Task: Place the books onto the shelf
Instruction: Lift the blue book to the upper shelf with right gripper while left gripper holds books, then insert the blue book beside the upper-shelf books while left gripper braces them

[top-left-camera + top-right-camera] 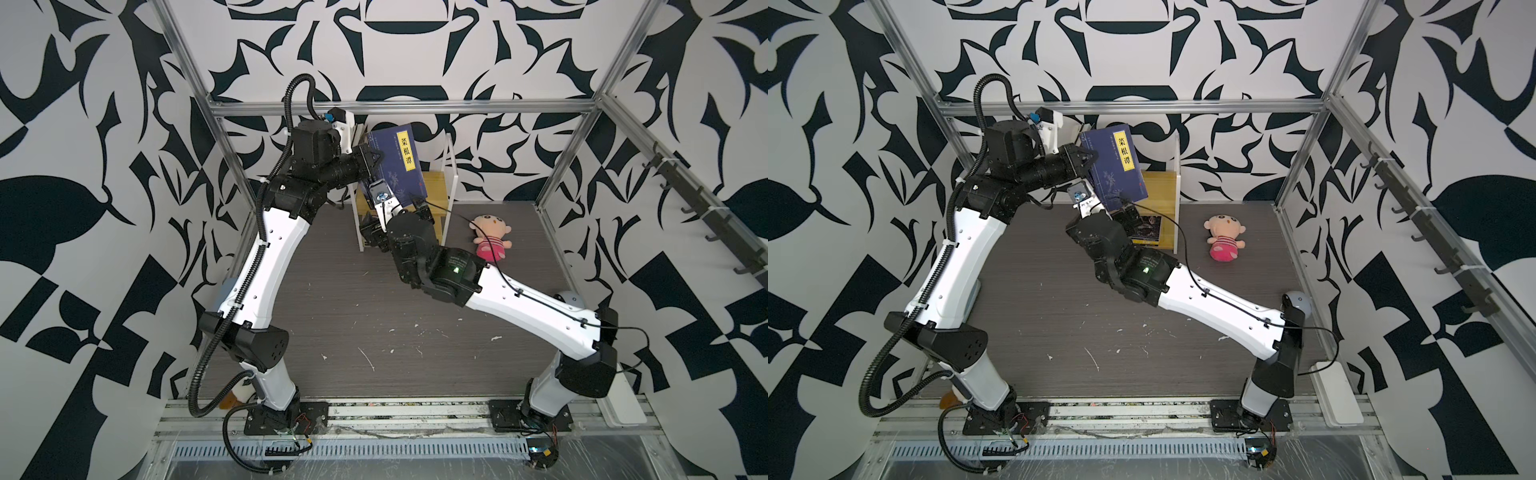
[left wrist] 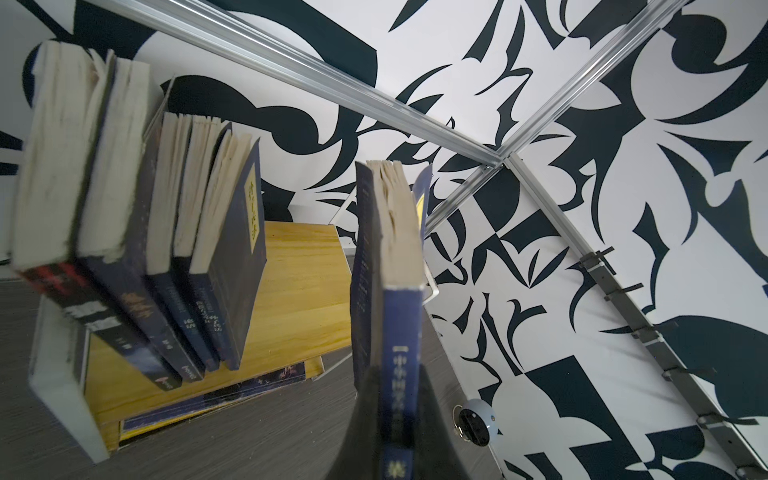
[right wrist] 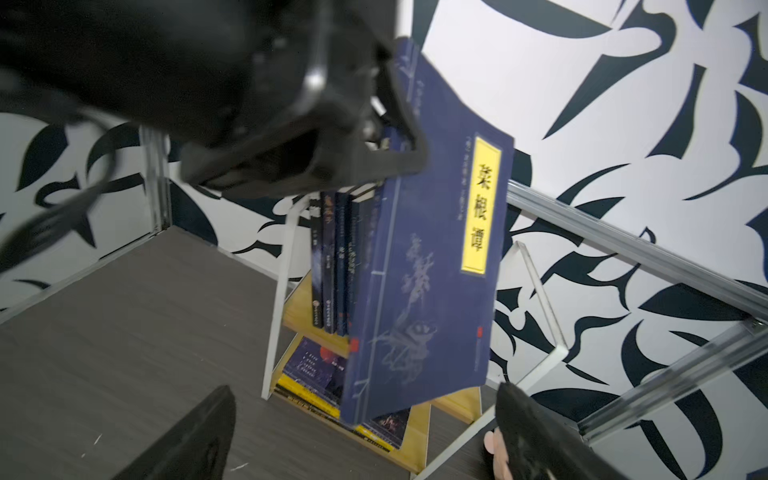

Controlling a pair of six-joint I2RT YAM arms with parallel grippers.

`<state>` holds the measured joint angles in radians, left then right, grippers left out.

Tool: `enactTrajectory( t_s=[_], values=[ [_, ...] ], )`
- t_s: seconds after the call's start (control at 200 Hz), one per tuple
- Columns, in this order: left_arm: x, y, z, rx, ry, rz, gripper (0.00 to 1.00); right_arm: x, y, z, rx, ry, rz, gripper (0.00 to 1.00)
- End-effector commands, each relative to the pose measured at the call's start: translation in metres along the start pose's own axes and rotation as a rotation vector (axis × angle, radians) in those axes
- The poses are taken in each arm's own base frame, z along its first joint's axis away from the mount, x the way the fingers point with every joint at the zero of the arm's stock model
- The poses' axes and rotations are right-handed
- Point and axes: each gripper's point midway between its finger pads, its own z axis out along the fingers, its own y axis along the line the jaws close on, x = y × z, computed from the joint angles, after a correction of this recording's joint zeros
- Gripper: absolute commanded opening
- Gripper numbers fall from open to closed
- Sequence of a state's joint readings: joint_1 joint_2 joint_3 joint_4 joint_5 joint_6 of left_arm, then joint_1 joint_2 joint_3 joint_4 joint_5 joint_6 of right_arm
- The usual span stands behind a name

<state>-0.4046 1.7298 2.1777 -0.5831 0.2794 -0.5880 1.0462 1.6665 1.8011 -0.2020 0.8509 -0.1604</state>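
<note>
- L arm: left gripper (image 1: pixel 372 160) (image 1: pixel 1088 160) is clamped tight on one navy book (image 1: pixel 395 166) (image 1: pixel 1117 170) w/ a yellow title label, gripping it at the spine edge. The left wrist view shows the spine (image 2: pixel 399 332) running straight out from between the fingers (image 2: pixel 365 436).
- The navy book (image 3: pixel 432 270) is off the table, tilted, front cover facing the top views, over the shelf (image 1: pixel 451 166) (image 1: pixel 1163 187) at the back-centre of the table (image 1: pixel 374 311).
- Can't tell whether its lower edge touches the upper board.
- Shelf: white frame (image 3: pixel 278 299), yellowish boards (image 2: pixel 299 299).
- Upper tier: upright books (image 2: pixel 166 249) (image 3: pixel 332 266) packed at one end, spines out. The rest of that board is bare. The navy book sits beside that row w/ a gap between.
- Lower tier: flat books (image 3: pixel 316 374) (image 2: pixel 216 390) lie stacked, incl. a yellow-edged one.
- R arm: right gripper (image 3: pixel 363 390) is just in front of the shelf and below the navy book. Its jaws are spread wide w/ nothing in them, and the book's bottom corner hangs near them, not pinched.
- Pink plush doll (image 1: pixel 490 237) (image 1: pixel 1225 239) lies on the table to the right of the shelf, apart from both arms.
</note>
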Motion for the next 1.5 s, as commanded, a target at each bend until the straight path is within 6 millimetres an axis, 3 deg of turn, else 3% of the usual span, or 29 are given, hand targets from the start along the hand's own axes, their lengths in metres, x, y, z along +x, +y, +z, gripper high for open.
enactTrajectory(
  t_s=[0.0,0.21,0.44,0.655,0.925,1.24,1.41,1.495],
  values=[
    [-0.012,-0.006,-0.017,0.005,-0.045,-0.046,0.00,-0.034,-0.036,0.003,0.079,-0.078,0.121,1.00],
    [-0.008,-0.008,-0.016,0.047,-0.020,-0.101,0.00,-0.032,-0.045,0.039,0.047,-0.053,0.179,0.98],
    [-0.009,-0.002,-0.012,0.044,-0.022,-0.120,0.00,-0.033,-0.019,0.062,-0.038,-0.006,0.121,0.97],
    [-0.011,-0.002,-0.011,0.047,-0.026,-0.117,0.00,-0.024,0.000,0.064,-0.132,0.050,0.108,0.92],
    [-0.016,0.007,-0.009,0.031,-0.041,-0.118,0.00,-0.012,0.019,0.037,-0.245,0.066,0.124,0.87],
    [-0.015,0.013,-0.006,0.012,-0.043,-0.106,0.00,-0.023,0.025,0.030,-0.281,0.055,0.128,0.82],
    [-0.014,0.007,-0.008,0.035,-0.035,-0.125,0.00,-0.024,0.025,0.044,-0.224,0.060,0.111,0.74],
    [-0.015,0.007,-0.011,0.030,-0.040,-0.122,0.00,-0.018,0.015,0.058,-0.172,0.089,0.107,0.64]
  ],
)
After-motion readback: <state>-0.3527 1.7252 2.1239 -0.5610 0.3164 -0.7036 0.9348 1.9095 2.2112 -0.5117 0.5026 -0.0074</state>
